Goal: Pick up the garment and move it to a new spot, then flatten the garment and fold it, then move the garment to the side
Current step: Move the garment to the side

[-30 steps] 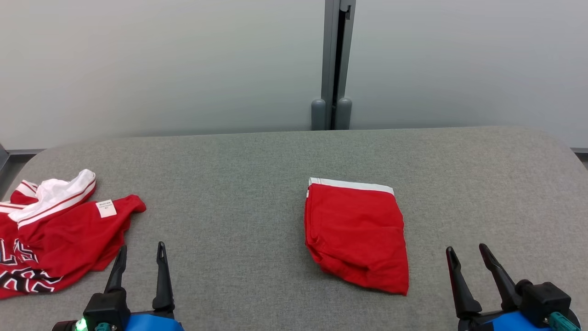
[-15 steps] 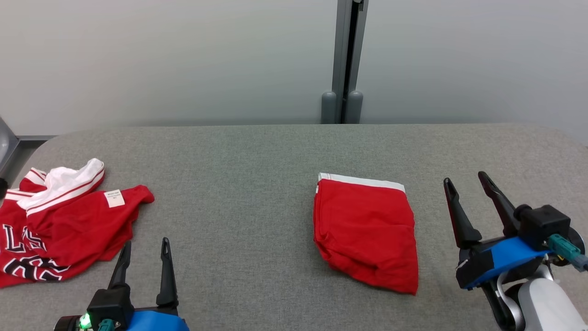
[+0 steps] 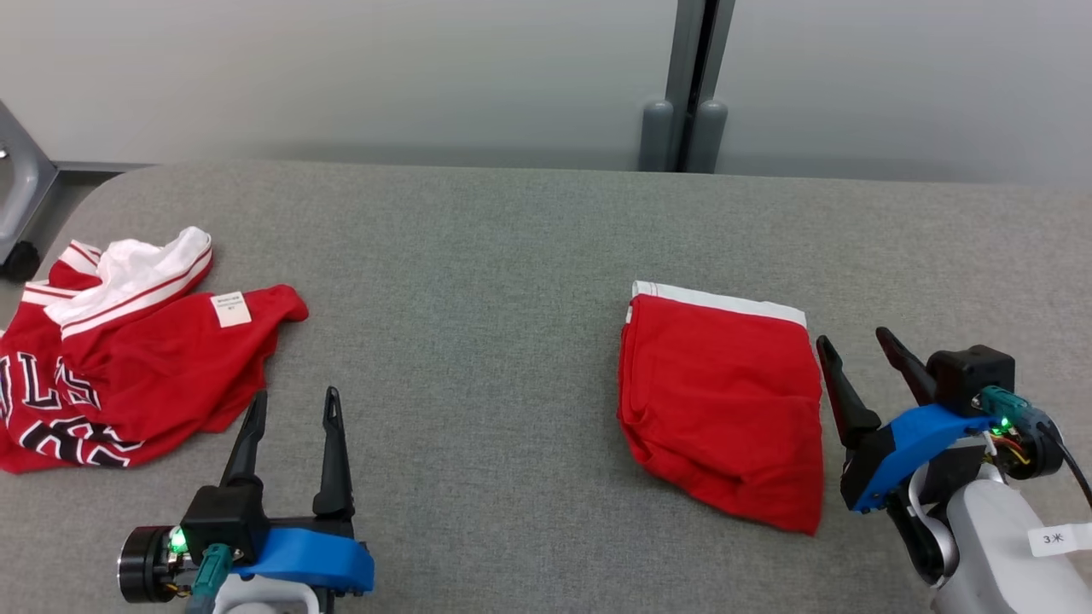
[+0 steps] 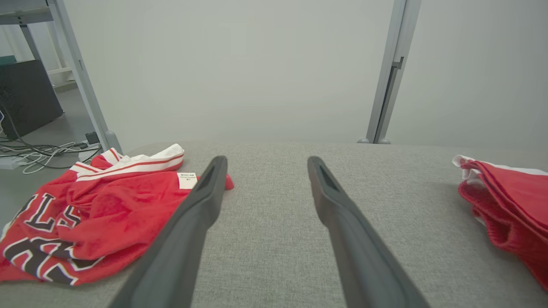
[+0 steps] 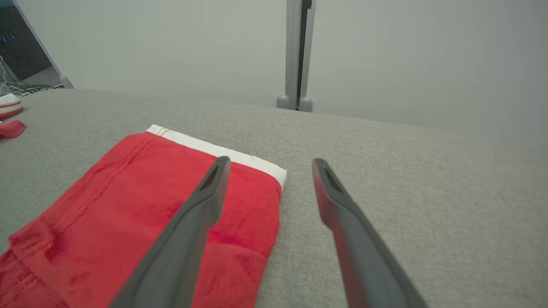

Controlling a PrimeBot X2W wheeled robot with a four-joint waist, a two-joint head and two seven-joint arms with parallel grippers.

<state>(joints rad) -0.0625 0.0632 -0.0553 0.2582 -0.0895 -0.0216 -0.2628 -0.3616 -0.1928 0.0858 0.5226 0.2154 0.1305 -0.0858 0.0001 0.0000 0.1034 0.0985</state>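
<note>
Grey felt-like fabric covers the wide surface (image 3: 478, 256), which is backed by a pale plain wall (image 3: 341, 77) split by a grey upright post (image 3: 689, 85). Ahead and to the left of the left hand (image 3: 296, 394), a crumpled red jersey with white trim and black lettering (image 3: 145, 375) is left in a loose heap. A red folded garment with a white band along its far edge (image 3: 725, 409) is laid flat just left of the right hand (image 3: 853, 338). Folding appears done, so only the move to the side seems left. The right hand is held wide and empty. In the right wrist view one finger (image 5: 197, 218) is seen over the garment's right edge and the other over bare surface, probably so that edge can be pinched. The left hand is likewise spread wide and empty, well apart from the fold, presumably to keep clear.
</note>
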